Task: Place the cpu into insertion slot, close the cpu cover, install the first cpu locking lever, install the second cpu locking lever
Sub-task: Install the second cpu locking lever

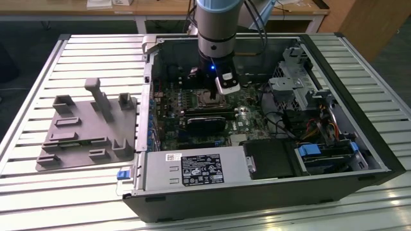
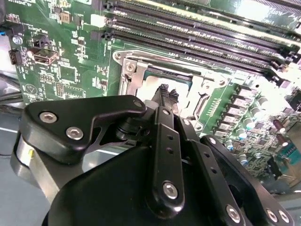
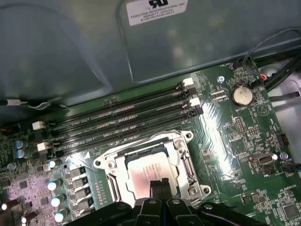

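My gripper (image 3: 160,184) hangs low over the socket (image 3: 150,170) inside the open case (image 1: 359,144), its fingers (image 3: 164,186) drawn together into one narrow tip that holds nothing. The cpu (image 3: 149,175) already lies in the socket, its dull silver top showing through the cut-out of the cover (image 3: 186,162), which looks folded down around it. In the exterior view the gripper (image 1: 217,94) stands at the board's (image 1: 247,122) upper middle, above the black card (image 1: 207,122); the grey fixture (image 1: 86,127) on the slatted table (image 1: 38,62) sits well apart, at that view's left.

In the second wrist view the fingertips (image 2: 164,92) sit at the cover's (image 2: 129,77) inner edge, just over the cpu (image 2: 181,89); I cannot tell whether they touch it.

I judge the seating done and the cover work in hand. To do it well I would keep the closed tip on the metal frame rather than on the chip, press straight down without sliding, and check that the frame lies flat on every side. A thin wire runs along the socket's edge nearest the memory slots (image 3: 117,115); whether it is a lever, latched or loose, I cannot make out. The slots sit close alongside, so my approach should stay steep.
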Robot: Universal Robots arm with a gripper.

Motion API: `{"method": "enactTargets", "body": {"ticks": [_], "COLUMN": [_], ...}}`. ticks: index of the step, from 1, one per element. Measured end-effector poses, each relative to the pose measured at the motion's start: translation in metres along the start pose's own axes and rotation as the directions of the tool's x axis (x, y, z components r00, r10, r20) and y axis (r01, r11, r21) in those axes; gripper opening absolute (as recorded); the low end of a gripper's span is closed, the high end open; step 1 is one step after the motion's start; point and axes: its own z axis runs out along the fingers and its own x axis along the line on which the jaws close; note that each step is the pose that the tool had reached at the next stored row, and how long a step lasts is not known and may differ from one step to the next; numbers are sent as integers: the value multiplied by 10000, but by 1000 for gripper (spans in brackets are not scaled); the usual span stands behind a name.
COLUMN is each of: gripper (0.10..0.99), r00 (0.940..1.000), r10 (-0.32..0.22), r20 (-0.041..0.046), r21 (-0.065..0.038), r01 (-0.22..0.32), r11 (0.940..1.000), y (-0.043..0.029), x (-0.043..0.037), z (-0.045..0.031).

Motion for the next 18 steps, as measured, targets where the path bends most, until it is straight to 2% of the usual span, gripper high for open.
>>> {"method": "enactTargets", "body": {"ticks": [3, 6, 9, 15, 18], "gripper": [102, 102, 102, 102, 102], "r00": [10000, 10000, 10000, 10000, 10000], "r10": [-11, -17, -19, -19, -19], "r20": [45, 71, 76, 76, 77], "r21": [149, 230, 246, 244, 244], "r01": [10, 16, 17, 17, 17], "r11": [9999, 9997, 9997, 9997, 9997], "y": [54, 85, 97, 125, 129], "x": [17, 27, 30, 30, 30], "z": [8, 13, 1, -119, -131]}}
